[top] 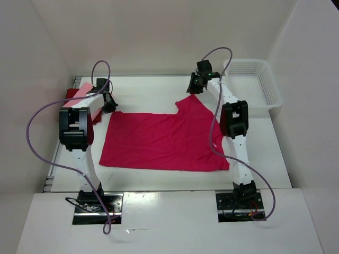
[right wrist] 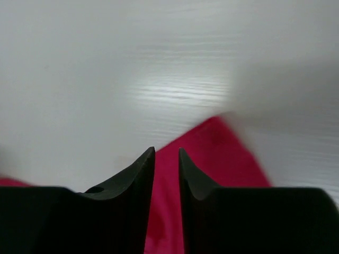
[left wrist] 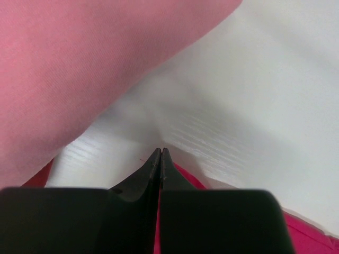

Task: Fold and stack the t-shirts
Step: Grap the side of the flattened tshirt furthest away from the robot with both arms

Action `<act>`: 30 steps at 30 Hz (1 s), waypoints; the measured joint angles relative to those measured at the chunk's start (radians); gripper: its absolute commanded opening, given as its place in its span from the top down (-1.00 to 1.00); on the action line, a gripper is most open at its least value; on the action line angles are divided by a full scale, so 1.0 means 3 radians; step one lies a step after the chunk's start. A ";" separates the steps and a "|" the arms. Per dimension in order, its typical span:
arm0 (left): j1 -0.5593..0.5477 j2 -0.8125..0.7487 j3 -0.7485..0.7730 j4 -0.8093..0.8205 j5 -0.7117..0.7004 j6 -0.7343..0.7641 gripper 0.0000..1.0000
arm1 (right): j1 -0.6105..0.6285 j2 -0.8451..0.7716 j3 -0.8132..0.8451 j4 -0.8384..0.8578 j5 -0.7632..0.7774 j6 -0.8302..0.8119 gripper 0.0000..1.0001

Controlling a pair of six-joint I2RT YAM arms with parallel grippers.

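Observation:
A bright magenta-pink t-shirt [top: 161, 140] lies spread flat in the middle of the table. My left gripper [top: 108, 103] sits at its far left corner, jaws pressed together, with a strip of magenta cloth [left wrist: 190, 177] showing between and beside them. My right gripper [top: 195, 84] hovers at the shirt's far right tip; its jaws [right wrist: 167, 153] stand apart over the magenta cloth [right wrist: 212, 153], gripping nothing. A light pink t-shirt [top: 82, 90] [left wrist: 79, 69] lies at the far left under the left arm. A dark red t-shirt [top: 71, 94] peeks out beside it.
A white mesh basket [top: 254, 79] stands at the far right corner. White walls close in the table at the back and both sides. Both arms' cables loop above the table's side edges.

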 measured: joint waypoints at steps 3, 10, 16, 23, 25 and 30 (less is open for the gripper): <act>0.0000 -0.0025 0.0000 -0.0001 0.0010 0.0000 1.00 | -0.0117 0.0004 0.0031 -0.0095 0.0306 -0.0102 0.16; 0.0000 -0.0031 -0.0001 -0.0008 0.0052 0.0000 1.00 | -0.0107 0.0170 0.0479 -0.0238 0.0604 -0.0259 0.07; 0.0000 -0.0031 -0.0001 -0.0008 0.0075 0.0000 1.00 | -0.0079 0.0431 0.0786 -0.0324 0.0599 -0.0285 0.07; 0.0000 -0.0031 -0.0001 -0.0008 0.0106 0.0000 1.00 | -0.0067 0.0651 0.0952 -0.0496 0.0636 -0.0284 0.10; 0.0000 -0.0031 -0.0001 -0.0008 0.0120 0.0000 1.00 | -0.0067 0.0679 0.0991 -0.0507 0.0635 -0.0284 0.27; 0.0000 -0.0031 -0.0001 -0.0008 0.0135 0.0000 1.00 | -0.0067 0.0682 0.1016 -0.0556 0.0607 -0.0268 0.77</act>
